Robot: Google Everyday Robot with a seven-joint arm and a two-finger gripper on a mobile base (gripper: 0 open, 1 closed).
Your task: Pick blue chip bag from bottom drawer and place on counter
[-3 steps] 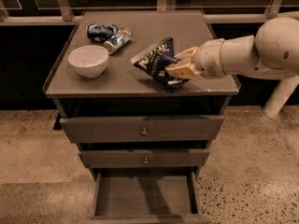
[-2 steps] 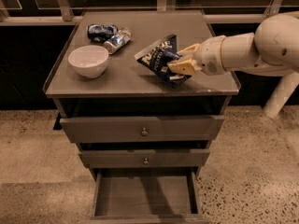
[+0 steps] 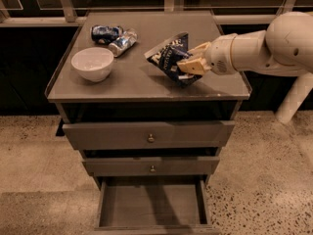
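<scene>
The blue chip bag (image 3: 167,58), dark navy with white lettering, is over the right half of the counter (image 3: 142,84), tilted, with its lower corner at or just above the surface. My gripper (image 3: 193,59) reaches in from the right and is opening at the bag's right side, with one beige finger (image 3: 199,49) above it and one below. The bottom drawer (image 3: 150,205) is pulled open at the foot of the cabinet, and its flat grey inside is bare.
A white bowl (image 3: 92,62) stands on the counter's left side. Two blue-and-silver cans (image 3: 105,32) (image 3: 122,42) lie at the back left. Two knobbed drawers (image 3: 149,135) are closed above the open one. A white post (image 3: 293,99) stands on the floor at the right.
My gripper and the bag have shifted slightly toward the back of the counter, and the bag has tilted a little more upright. Nothing else has moved.
</scene>
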